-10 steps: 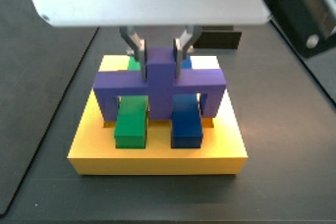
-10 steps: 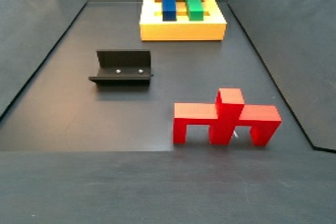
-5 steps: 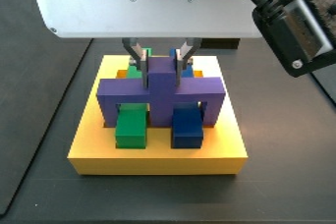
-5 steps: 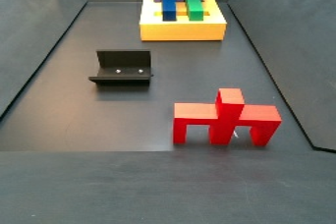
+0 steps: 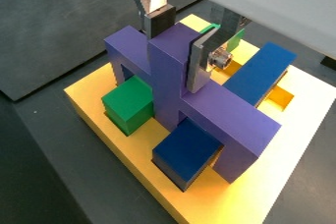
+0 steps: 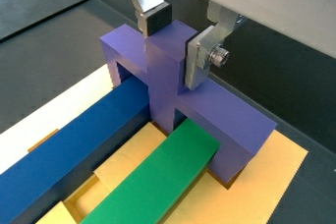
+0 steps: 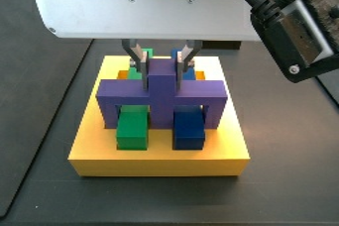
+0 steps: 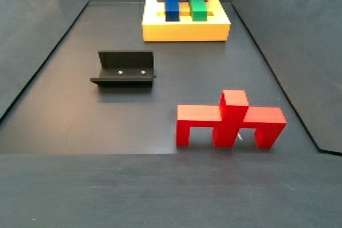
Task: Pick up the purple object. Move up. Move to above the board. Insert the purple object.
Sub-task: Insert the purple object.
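Near the floor's front edge, the red piece [image 8: 230,120] stands alone. Further back, the fixture [image 8: 124,69]. At the far end, the board [image 7: 159,151] carries the purple object [image 7: 162,86], straddling the green bar [image 7: 134,127] and blue bar [image 7: 188,128]; the gripper [image 7: 161,56] clamps its upright stub.

The gripper [image 5: 184,39] is placed over the board [image 7: 159,159], its fingers flanking the purple object's [image 7: 162,89] stub. The board's top is crowded by the green bar [image 6: 155,185] and blue bar [image 6: 82,153]. Open floor is interrupted only by the fixture [image 8: 124,69] and red piece [image 8: 229,120].
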You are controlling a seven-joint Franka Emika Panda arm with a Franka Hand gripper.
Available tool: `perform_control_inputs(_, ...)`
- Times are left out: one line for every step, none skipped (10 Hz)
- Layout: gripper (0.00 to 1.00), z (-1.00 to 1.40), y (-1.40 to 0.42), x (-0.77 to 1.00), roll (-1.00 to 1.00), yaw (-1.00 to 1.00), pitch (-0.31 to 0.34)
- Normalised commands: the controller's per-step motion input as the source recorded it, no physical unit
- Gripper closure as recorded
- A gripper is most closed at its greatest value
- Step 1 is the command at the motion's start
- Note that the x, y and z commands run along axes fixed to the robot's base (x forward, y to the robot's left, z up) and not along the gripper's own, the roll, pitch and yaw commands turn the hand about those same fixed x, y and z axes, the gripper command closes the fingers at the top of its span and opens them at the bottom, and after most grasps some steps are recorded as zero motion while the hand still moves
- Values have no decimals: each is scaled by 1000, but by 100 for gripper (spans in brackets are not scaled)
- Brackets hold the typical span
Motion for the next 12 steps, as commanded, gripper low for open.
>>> perform_control_inputs(100,-131,0,0,-81,0,-24)
perform_control_inputs(100,-231,40,-3,0,0,-23)
perform_control_inputs(100,-226,194,-149,0,-6,-9)
perform_control_inputs(100,0,100,-257,-21,0,0)
perform_control_inputs(100,0,23,-254,0,0,0)
perform_control_inputs(100,-97,0,0,9,0,0)
perform_control_inputs(100,-371,-60,189,0,0,0)
perform_control_inputs(100,-780,0,129,-60,0,-73)
perform_control_inputs(100,-906,0,43,-51,0,-129)
perform_control_inputs(100,-974,0,0,-6,0,-140)
perform_control_inputs(100,-760,0,0,0,0,-99)
perform_control_inputs(100,0,0,0,0,0,0)
